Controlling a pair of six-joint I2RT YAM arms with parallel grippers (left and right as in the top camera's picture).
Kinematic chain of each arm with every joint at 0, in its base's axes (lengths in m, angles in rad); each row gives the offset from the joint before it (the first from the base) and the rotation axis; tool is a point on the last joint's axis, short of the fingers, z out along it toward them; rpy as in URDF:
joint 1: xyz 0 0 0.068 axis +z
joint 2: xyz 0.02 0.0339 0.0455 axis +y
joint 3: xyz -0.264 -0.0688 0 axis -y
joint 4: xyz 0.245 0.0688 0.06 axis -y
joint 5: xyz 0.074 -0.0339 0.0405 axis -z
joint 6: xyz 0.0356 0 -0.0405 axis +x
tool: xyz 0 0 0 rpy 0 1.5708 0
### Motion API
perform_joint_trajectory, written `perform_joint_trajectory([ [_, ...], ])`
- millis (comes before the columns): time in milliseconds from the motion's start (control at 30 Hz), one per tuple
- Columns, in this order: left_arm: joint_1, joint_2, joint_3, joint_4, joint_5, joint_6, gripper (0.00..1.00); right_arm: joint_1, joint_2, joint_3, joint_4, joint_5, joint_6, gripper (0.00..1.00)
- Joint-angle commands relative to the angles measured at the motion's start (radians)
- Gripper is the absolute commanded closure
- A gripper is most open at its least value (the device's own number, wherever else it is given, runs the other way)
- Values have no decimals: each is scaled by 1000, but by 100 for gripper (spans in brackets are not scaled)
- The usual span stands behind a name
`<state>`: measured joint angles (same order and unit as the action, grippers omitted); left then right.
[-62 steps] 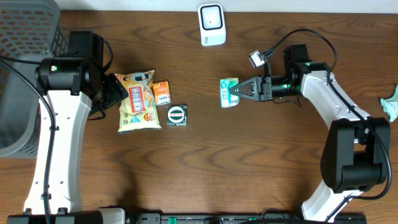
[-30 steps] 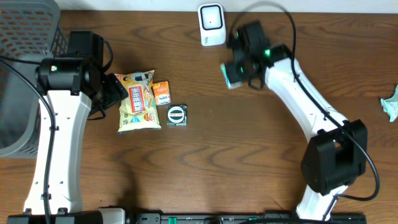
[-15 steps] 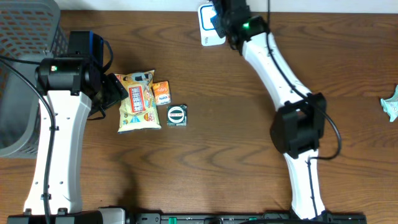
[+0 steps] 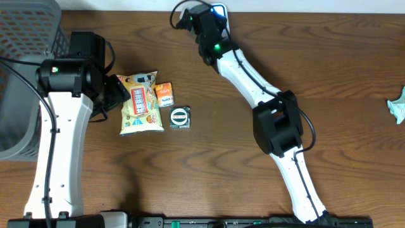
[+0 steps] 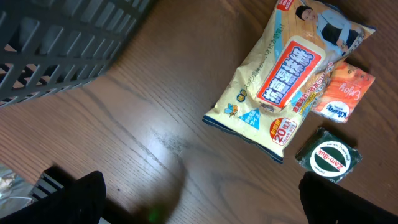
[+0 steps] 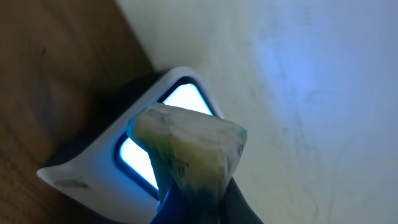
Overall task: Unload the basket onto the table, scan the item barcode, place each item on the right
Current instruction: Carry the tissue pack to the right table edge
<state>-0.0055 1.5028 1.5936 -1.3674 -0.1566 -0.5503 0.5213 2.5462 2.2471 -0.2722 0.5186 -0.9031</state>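
Grips a crumpled green-and-yellow packet (image 6: 186, 146) in the closed right pincer (image 6: 198, 208), jutting past its tips, just before the glowing scanner (image 6: 87, 171) ahead. Holds left pincer (image 5: 202, 190) wide open.

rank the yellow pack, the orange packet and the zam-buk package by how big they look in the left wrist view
1. yellow pack, clearly the largest.
2 and 3, not ranked: the orange packet and the Zam-Buk package look about alike, and the pack's edge seems to cover part of the packet.
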Motion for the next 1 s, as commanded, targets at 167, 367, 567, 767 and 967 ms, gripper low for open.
perform_joint_trajectory([
  [167,3,0,0,-5,-9,-5,2,-19,-17,23,6,82,-51,99],
  [367,3,0,0,-5,-9,-5,2,-50,-90,23,-16,81,107,99],
  [567,3,0,0,-5,-9,-5,2,-168,-243,23,-193,57,346,99],
  [767,3,0,0,-5,-9,-5,2,-478,-335,22,-632,-145,696,98],
  [967,3,0,0,-5,-9,-5,2,-706,-324,-22,-824,-145,904,98],
])
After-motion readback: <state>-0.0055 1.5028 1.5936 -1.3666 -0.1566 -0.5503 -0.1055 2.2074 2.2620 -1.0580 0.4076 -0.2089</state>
